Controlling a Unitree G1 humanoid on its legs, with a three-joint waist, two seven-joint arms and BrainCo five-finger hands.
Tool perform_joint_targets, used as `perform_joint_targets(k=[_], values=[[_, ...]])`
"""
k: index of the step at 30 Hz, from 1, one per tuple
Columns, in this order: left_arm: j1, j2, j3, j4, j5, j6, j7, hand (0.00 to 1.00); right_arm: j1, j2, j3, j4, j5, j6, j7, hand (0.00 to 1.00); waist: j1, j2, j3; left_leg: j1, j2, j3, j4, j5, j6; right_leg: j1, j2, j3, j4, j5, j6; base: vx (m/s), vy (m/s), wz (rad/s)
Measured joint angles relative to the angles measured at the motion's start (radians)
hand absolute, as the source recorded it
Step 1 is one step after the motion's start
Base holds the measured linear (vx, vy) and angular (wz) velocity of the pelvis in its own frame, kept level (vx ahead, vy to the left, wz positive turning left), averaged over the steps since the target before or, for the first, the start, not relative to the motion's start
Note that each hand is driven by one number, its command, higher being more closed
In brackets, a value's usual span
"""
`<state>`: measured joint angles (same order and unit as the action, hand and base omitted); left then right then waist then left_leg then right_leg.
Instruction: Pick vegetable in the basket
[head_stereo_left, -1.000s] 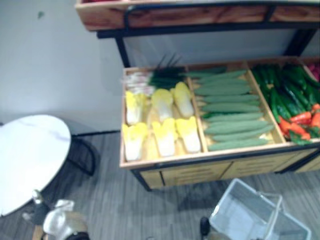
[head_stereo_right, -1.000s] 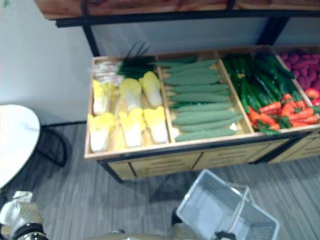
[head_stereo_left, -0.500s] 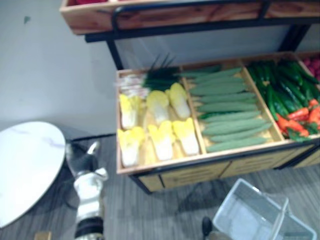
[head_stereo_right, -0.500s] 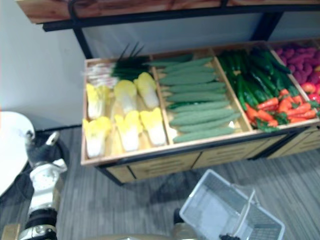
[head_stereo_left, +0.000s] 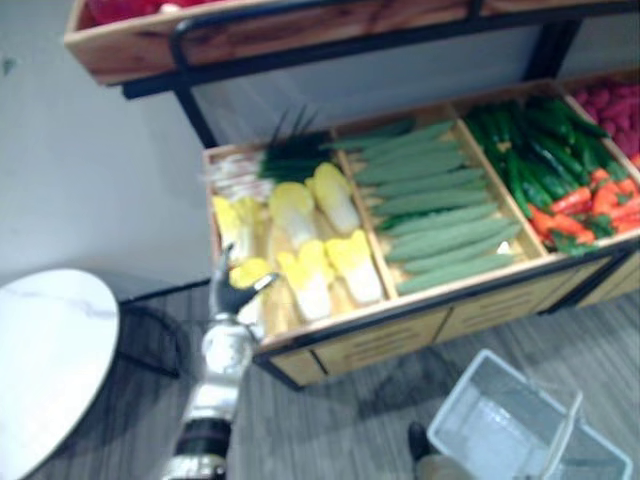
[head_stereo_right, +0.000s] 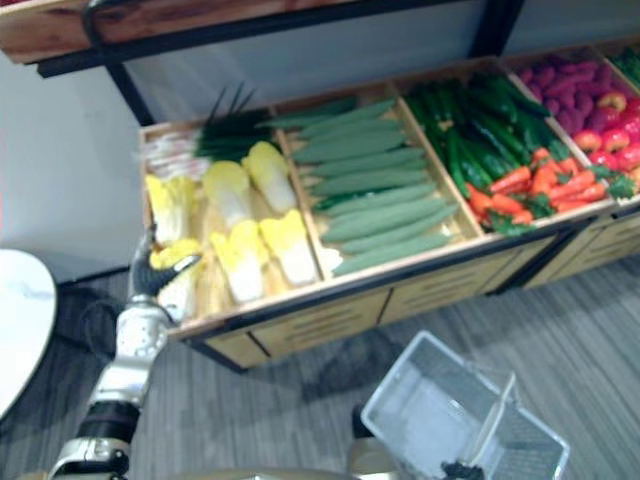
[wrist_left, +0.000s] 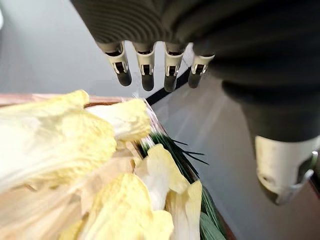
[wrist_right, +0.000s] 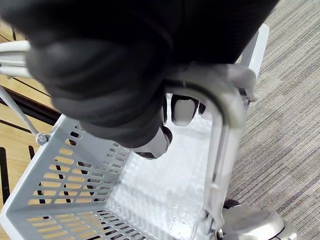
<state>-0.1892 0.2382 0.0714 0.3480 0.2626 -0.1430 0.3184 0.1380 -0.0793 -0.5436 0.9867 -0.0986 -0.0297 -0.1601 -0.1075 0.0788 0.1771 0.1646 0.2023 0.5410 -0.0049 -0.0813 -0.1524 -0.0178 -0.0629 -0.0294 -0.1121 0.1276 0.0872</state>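
Observation:
Yellow-white napa cabbages (head_stereo_left: 300, 275) lie in the left compartment of the wooden produce crate (head_stereo_left: 380, 325). My left hand (head_stereo_left: 235, 290) is raised at the crate's front left corner, open, its fingers (wrist_left: 145, 70) straight just above the nearest cabbage (wrist_left: 60, 145) and holding nothing. A grey plastic basket (head_stereo_right: 440, 420) hangs low at the right in front of the crate. My right hand (wrist_right: 115, 65) is shut on the basket's handle (wrist_right: 220, 150). The basket's inside looks empty.
Cucumbers (head_stereo_left: 430, 200) fill the middle compartment, with green peppers and orange carrots (head_stereo_left: 560, 170) to the right and green onions (head_stereo_left: 280, 160) at the back left. A wooden upper shelf (head_stereo_left: 250, 35) overhangs the crate. A round white table (head_stereo_left: 40, 350) stands at the left.
My left arm has risen from the lower left up to the crate's front left corner, over the cabbages. The camera has shifted. The right hand still holds the basket.

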Motion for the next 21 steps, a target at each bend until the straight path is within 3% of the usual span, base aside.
perform_joint_targets(k=[4, 6, 13, 21], values=[[-0.069, 0.0, -0.055, 0.01, 0.035, 0.002, -0.007, 0.0, -0.012, -0.001, -0.001, -0.011, 0.0, 0.0, -0.004, 1.0, -0.008, 0.009, 0.03, -0.008, 0.001, 0.006, -0.001, 0.001, -0.001, -0.013, 0.0, 0.005, 0.005, 0.001, 0.001, -0.02, -0.024, -0.04], [-0.115, -0.001, -0.067, 0.045, 0.048, 0.022, -0.007, 0.0, -0.035, -0.002, -0.001, -0.01, 0.0, 0.002, -0.004, 1.0, -0.025, 0.01, 0.048, -0.015, -0.003, 0.018, -0.002, 0.003, -0.001, -0.025, -0.001, 0.013, 0.005, 0.004, 0.0, -0.02, -0.01, -0.1], [-0.222, -0.048, -0.075, 0.062, 0.066, 0.058, 0.008, 0.0, -0.073, 0.001, -0.022, -0.01, 0.002, 0.002, -0.011, 1.0, -0.026, 0.019, 0.093, -0.061, -0.014, 0.053, 0.006, 0.008, 0.003, -0.084, -0.009, 0.041, 0.007, 0.019, 0.003, 0.0, -0.017, -0.11], [-0.25, -0.082, -0.076, 0.062, 0.066, 0.07, 0.03, 0.0, -0.082, 0.01, -0.008, -0.036, 0.025, -0.004, -0.027, 1.0, -0.022, 0.019, 0.124, -0.093, -0.012, 0.08, 0.01, 0.015, 0.005, -0.145, -0.008, 0.048, 0.056, 0.002, -0.002, -0.06, -0.042, -0.03]])
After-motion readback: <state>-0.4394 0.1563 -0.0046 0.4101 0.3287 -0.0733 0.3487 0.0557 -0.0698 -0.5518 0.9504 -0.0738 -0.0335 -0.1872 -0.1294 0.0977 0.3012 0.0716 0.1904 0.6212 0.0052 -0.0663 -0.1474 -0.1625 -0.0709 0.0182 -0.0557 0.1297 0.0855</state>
